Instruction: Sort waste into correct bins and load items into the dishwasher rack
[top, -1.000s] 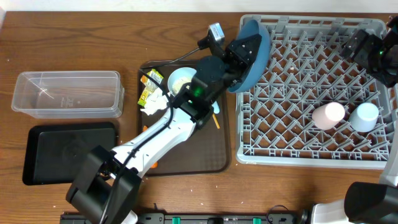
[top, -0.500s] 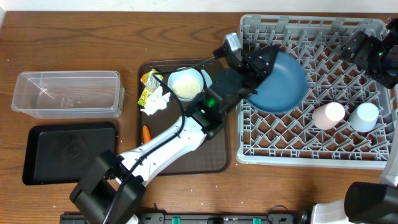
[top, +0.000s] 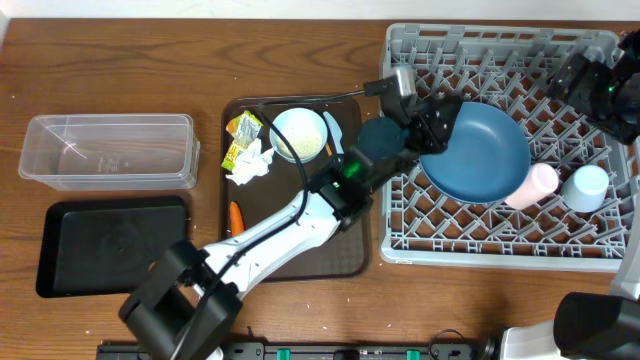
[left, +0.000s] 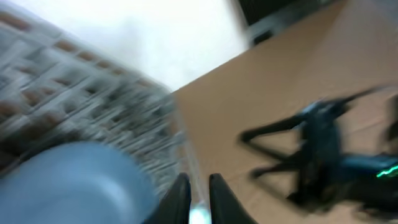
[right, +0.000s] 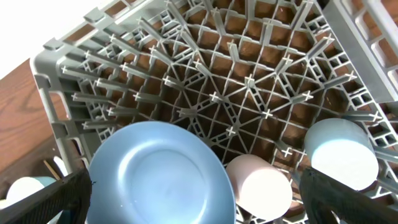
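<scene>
Fingers (left: 179, 198) of the left gripper (top: 428, 128): drawn close together but starting to open at the left rim of the plate (top: 478, 152). The wrist view is blurred, so the grip is judged chiefly from overhead.

Plate location: over the left-centre of the rack (top: 500, 50), face up. It reads nearly round from above, hence close to flat. Whether it touches the pegs cannot be told.

Bearing: the plate extends from the fingers to the right and slightly toward the robot. Its far edge overlaps the pink cup (top: 543, 180). The blue cup (top: 587, 187) sits just beyond, apart from the plate.

Right gripper (top: 588, 75): at the rack's far right corner, well apart from the plate. Its fingers (right: 59, 200) are spread wide and hold nothing.

Assessment: placement rests with the left arm. Setting the plate down calls for clearance from the pink cup, or for tilting the plate upright between pegs to the cup's left.
</scene>
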